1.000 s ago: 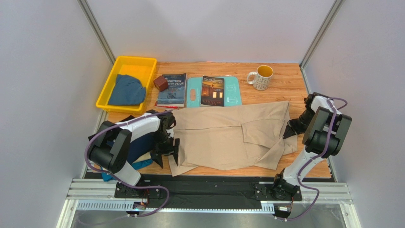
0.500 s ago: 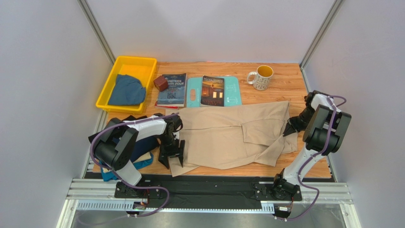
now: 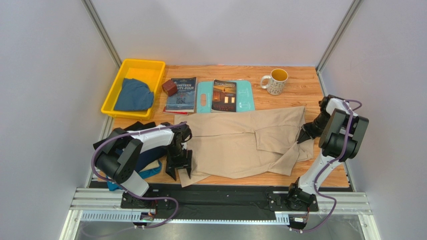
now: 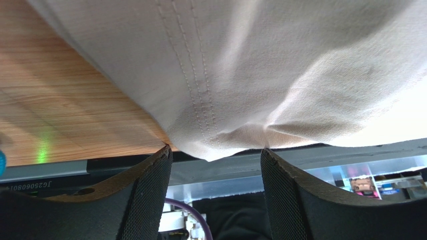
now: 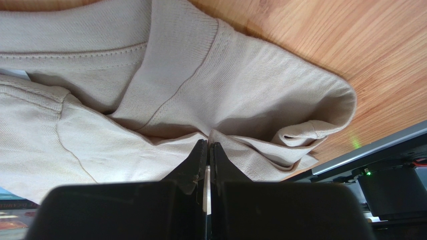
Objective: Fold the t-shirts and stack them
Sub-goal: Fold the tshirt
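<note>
Shirt (image 3: 240,142), beige: spread across mid-desk (image 3: 300,87) | left claw (image 4: 215,165): spread, near-left hem corner between fingers | right claw (image 5: 208,145): pressed together, pinching right-edge fold | blue shirt (image 3: 133,95): in yellow bin (image 3: 143,62)

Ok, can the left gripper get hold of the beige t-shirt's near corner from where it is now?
Probably yes. The left gripper is open, and the hemmed corner of the beige t-shirt lies right at its fingertips with nothing between.
</note>
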